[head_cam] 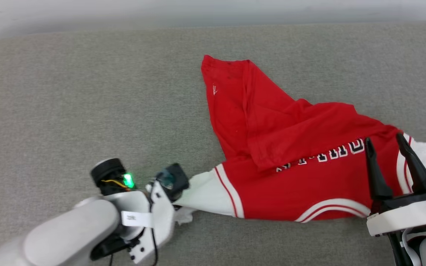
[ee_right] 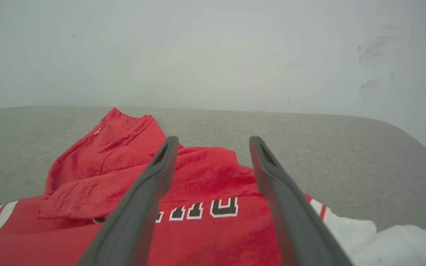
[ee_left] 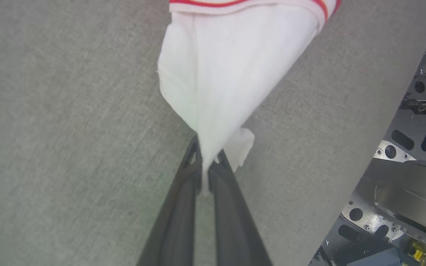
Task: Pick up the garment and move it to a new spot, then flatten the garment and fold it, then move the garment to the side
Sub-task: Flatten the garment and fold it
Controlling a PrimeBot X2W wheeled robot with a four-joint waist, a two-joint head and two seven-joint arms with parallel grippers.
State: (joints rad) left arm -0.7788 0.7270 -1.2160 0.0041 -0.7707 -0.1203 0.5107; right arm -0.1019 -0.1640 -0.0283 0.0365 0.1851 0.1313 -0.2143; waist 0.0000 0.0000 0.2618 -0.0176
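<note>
low left end effector (ee_left: 208, 155) pinches the garment (head_cam: 290, 188) sleeve.

Bare lab-like room: grey fabric surface (head_cam: 87, 92), white wall (ee_right: 213, 55)

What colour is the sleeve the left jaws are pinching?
The sleeve is white with red-striped trim; left wrist view.

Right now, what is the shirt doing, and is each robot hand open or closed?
garment: crumpled, partly folded over itself, lying on the grey surface.
white sleeve: pulled to a point, pinched at its tip.
left gripper: shut on the white sleeve.
right gripper: open, above the garment's other end, holding nothing.
</note>
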